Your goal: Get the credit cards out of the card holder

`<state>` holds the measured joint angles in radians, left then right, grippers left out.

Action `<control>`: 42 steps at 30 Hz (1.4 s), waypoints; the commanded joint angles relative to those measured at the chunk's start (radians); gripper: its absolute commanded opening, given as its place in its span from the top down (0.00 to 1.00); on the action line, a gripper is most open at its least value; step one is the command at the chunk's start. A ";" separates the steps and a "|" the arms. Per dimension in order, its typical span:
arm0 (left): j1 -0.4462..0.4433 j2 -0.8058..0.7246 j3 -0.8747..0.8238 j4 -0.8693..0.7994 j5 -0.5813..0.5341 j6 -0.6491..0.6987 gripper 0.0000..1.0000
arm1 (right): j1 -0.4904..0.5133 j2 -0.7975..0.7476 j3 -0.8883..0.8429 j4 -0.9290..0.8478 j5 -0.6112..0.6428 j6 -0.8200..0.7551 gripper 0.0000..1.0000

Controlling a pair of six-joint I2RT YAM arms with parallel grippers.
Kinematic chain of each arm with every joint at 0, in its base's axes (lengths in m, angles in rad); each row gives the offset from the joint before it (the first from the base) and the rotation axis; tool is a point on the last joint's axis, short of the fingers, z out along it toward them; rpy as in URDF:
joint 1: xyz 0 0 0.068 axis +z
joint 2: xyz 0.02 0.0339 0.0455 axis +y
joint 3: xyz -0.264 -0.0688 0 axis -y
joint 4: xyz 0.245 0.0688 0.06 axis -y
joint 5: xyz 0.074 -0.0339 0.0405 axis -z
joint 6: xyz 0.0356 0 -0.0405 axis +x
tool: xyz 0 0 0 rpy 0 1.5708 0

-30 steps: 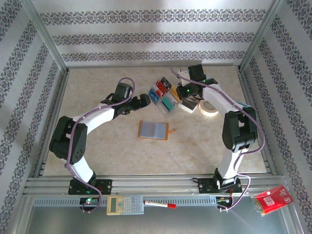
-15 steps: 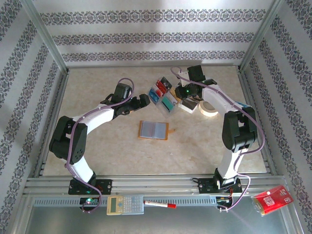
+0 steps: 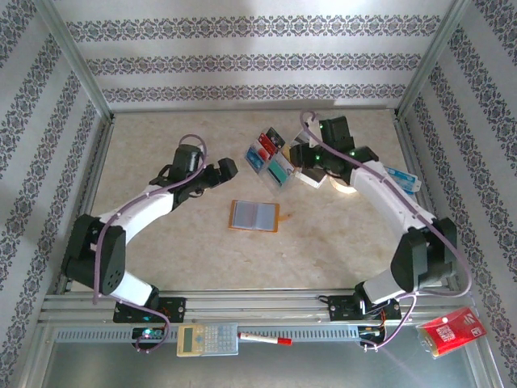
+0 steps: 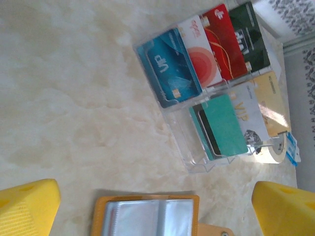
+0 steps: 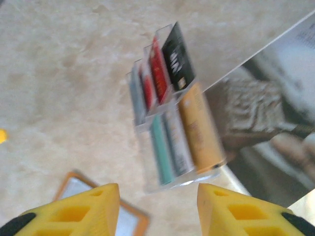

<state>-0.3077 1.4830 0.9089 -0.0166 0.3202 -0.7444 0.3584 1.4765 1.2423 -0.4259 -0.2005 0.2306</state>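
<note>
Top external view shows the card holder [image 3: 254, 216] lying open and flat in the middle of the surface [image 3: 186, 263], with its grey-clear sleeves facing up and its thin strap tab at the right side. The credit cards [image 3: 271, 158] are well apart from it, farther from the arm bases. They stand tilted in a clear plastic rack [image 4: 197, 164] that has two rows.

In the left wrist view, the row farther from the card holder has a blue card [image 4: 170, 66], a white-and-red card [image 4: 202, 54], a red card [image 4: 224, 42] and a black card [image 4: 248, 34]. The nearer row has a teal card [image 4: 221, 123] with a dark stripe along it, a grey card [image 4: 251, 110] and a tan-yellow card [image 4: 270, 101].

A brochure [image 5: 275, 98] and a tape roll [image 3: 349, 182] lie just beside the rack on its right. A white-and-blue box [image 3: 401, 176] sits near the right edge.

The left fingers [image 3: 226, 168] hover to the left of the rack, spread wide with nothing between them. The right fingers [image 3: 297, 153] hang over the right side of the rack, parted and grasping nothing.

Bare surface lies to the left and on the near side of the card holder, up to the metal frame rails [image 3: 242, 303].
</note>
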 commanded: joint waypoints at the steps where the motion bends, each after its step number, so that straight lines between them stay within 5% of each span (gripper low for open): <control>1: 0.058 -0.054 -0.056 0.028 -0.009 -0.010 0.00 | 0.072 -0.027 -0.088 0.022 0.041 0.162 0.47; 7: 0.139 -0.066 -0.061 0.029 -0.019 0.004 0.00 | 0.227 0.039 -0.119 0.019 0.101 0.279 0.41; 17: 0.147 -0.103 -0.069 -0.066 -0.105 0.085 0.00 | 0.426 0.339 0.017 -0.044 0.181 0.356 0.34; 25: 0.154 -0.137 -0.030 -0.222 -0.102 0.144 0.00 | 0.462 0.463 0.138 -0.145 0.294 0.352 0.33; 42: 0.159 -0.070 -0.031 -0.222 -0.012 0.176 0.00 | 0.476 0.539 0.192 -0.201 0.345 0.381 0.34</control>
<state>-0.1616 1.3933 0.8646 -0.1986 0.2832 -0.6006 0.8185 1.9881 1.4113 -0.5953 0.1097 0.6037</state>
